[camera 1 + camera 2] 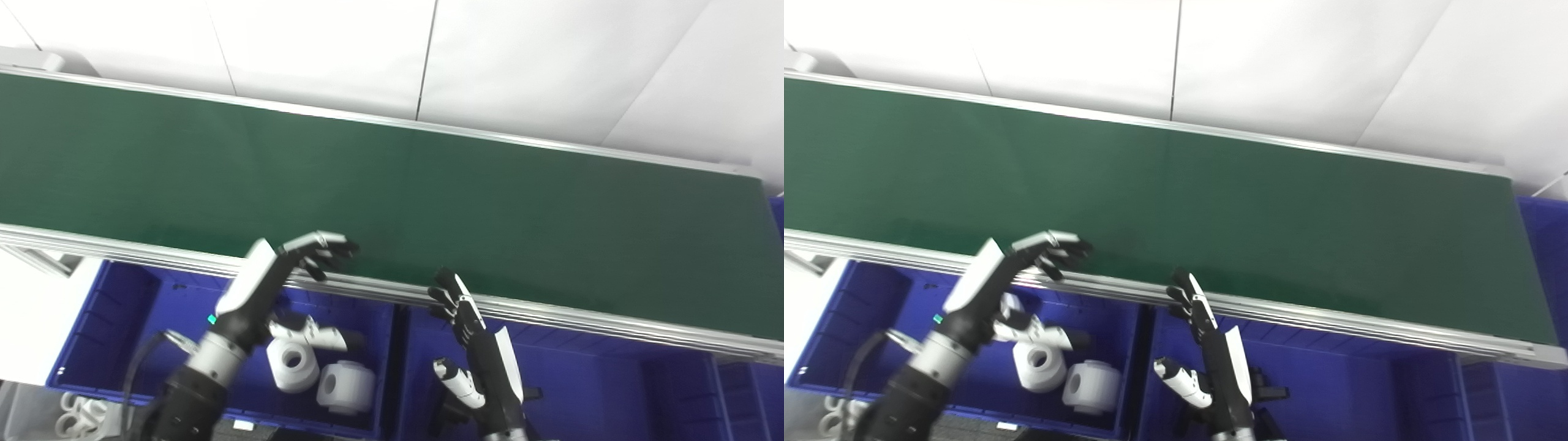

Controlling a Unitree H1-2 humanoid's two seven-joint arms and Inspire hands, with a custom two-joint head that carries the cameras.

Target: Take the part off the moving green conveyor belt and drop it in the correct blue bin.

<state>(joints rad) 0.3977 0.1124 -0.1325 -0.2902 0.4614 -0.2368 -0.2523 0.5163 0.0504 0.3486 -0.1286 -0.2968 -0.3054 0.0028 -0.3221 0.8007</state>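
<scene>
The green conveyor belt (pixel 392 190) runs across the view with no part on it. My left hand (pixel 288 263) hovers over the belt's near rail, open, fingers stretched toward the belt and thumb spread below; it holds nothing. My right hand (pixel 468 331) stands upright at the near rail further right, open with its fingers pointing up and nothing in it. Under my left hand is a blue bin (pixel 110 331) holding two white cylindrical parts (pixel 293 362) (pixel 344 386). A second blue bin (pixel 588 392) lies under my right hand, with a dark part (pixel 1268 392) by the wrist.
The belt's aluminium near rail (pixel 582 318) separates the belt from the bins. More blue bins show at the far right (pixel 778 214). White ring-shaped parts (pixel 76 416) lie at the bottom left, outside the bins. A white wall is behind the belt.
</scene>
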